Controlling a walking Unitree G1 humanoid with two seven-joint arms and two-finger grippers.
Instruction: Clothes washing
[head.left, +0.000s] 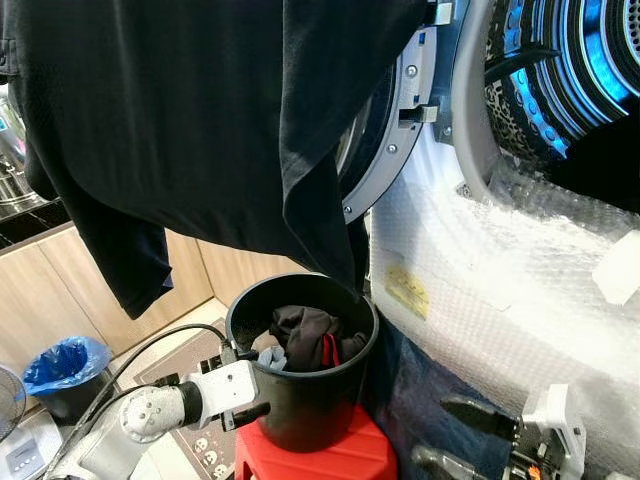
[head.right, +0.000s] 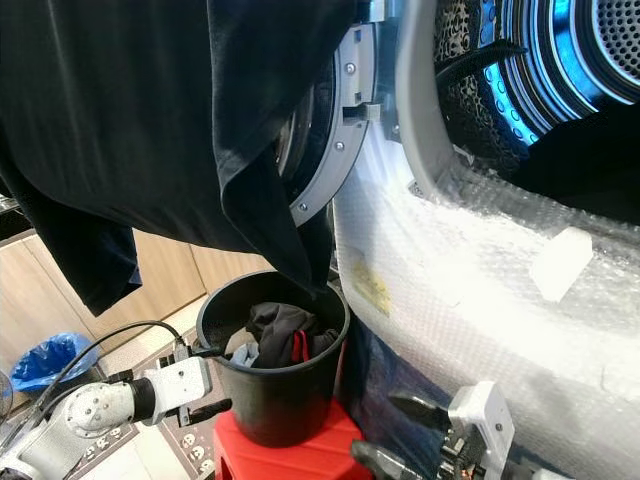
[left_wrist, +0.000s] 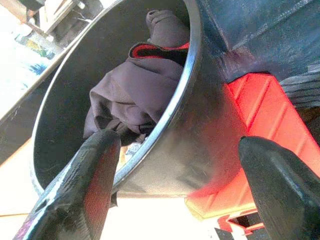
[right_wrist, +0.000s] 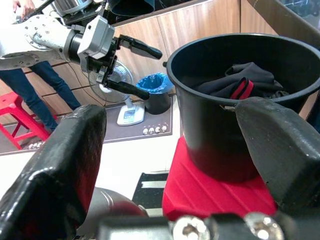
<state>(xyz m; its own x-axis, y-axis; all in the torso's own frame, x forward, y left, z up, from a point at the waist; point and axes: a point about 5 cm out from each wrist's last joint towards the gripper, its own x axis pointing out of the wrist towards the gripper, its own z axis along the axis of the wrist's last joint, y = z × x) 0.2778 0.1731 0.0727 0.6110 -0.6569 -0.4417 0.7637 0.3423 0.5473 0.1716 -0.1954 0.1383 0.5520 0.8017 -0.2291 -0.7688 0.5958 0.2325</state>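
**A:** What room is this?

**B:** A kitchen or laundry corner with pale wood cabinets (head.left: 60, 290) along the back. A washer (head.left: 500, 280) stands on the robot's right, its front wrapped in bubble wrap. Its door (head.left: 395, 120) is swung open, and the drum (head.left: 570, 70) glows blue inside.

**A:** Where is the laundry?

**B:** In two places. A large dark shirt (head.left: 190, 120) hangs across the top of the view, in front of the door, its lowest corner dangling just over a black bucket (head.left: 305, 395). I cannot see what holds it up. More clothes (head.left: 305, 335), dark with a red stripe, lie inside the bucket.

**A:** Why is the bucket so high?

**B:** It sits on a red stool (head.left: 320, 455) right beside the washer. My guess is that this brings the clothes nearer the drum and within easy reach.

**A:** And the arms?

**B:** The left tool (head.left: 240, 382) is at the bucket's rim on the side away from the washer. Its fingers are spread wide and empty, both outside the wall, just short of the rim. That looks like a move to steady the bucket or reach for the clothes. The right tool (head.left: 455, 435) is low beside the washer's front, also wide open and holding nothing, aimed toward the bucket.

**A:** Anything else?

**B:** A blue-lined bin (head.left: 65, 370) and a small fan (right_wrist: 125, 95) stand on the floor, and a person's legs (right_wrist: 35, 92) are in the background.
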